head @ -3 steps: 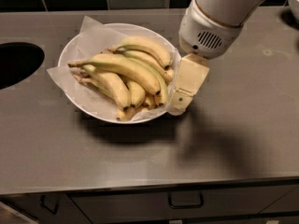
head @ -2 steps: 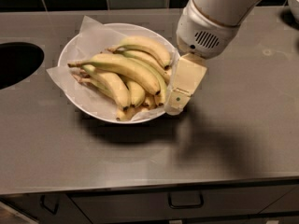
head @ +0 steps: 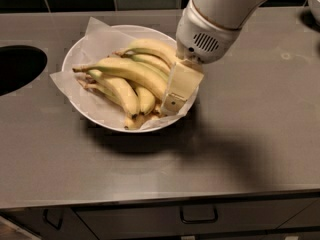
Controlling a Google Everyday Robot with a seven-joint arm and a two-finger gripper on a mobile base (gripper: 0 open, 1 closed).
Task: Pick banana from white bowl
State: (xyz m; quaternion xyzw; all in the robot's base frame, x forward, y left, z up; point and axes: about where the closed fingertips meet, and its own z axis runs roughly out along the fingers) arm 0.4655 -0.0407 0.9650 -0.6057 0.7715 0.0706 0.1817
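The white bowl [head: 90, 113], lined with crinkled white paper, sits on the grey counter left of centre. Several bananas lie in it. The banana [head: 127, 70], long, curved and greenish toward its stem, lies across the top of the pile with its stem pointing left. My gripper [head: 172, 101] hangs from the white arm over the bowl's right rim, its cream finger reaching down beside the right end of the banana pile. The banana's right end is hidden behind the finger.
A dark round opening [head: 17, 66] is cut into the counter at the far left. Part of another white vessel [head: 315, 1] shows at the top right corner. Drawers with handles [head: 199, 216] run under the counter's front edge.
The arm and gripper have shifted slightly left, further over the bowl's right rim and closer to the bananas. The bananas have not moved.
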